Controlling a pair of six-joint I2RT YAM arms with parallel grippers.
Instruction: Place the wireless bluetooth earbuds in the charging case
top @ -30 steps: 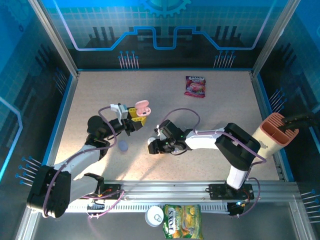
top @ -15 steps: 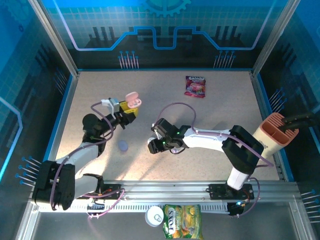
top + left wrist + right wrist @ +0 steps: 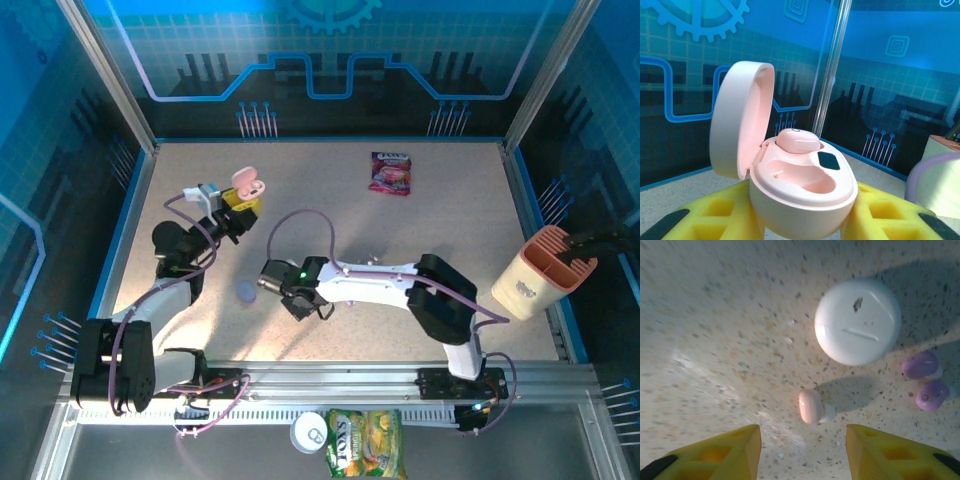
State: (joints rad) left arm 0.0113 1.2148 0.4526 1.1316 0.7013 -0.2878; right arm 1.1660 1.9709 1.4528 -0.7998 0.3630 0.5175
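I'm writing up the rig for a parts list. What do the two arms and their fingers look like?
The left arm and right arm both have white links, black joint housings and a loose purple cable looping alongside. A small green light glows at the right wrist. The fingers are yellow, with open ribbed cut-outs and black parts at the base.

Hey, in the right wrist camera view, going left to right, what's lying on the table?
pink earbud → white round case → two purple earbuds, close together at the right
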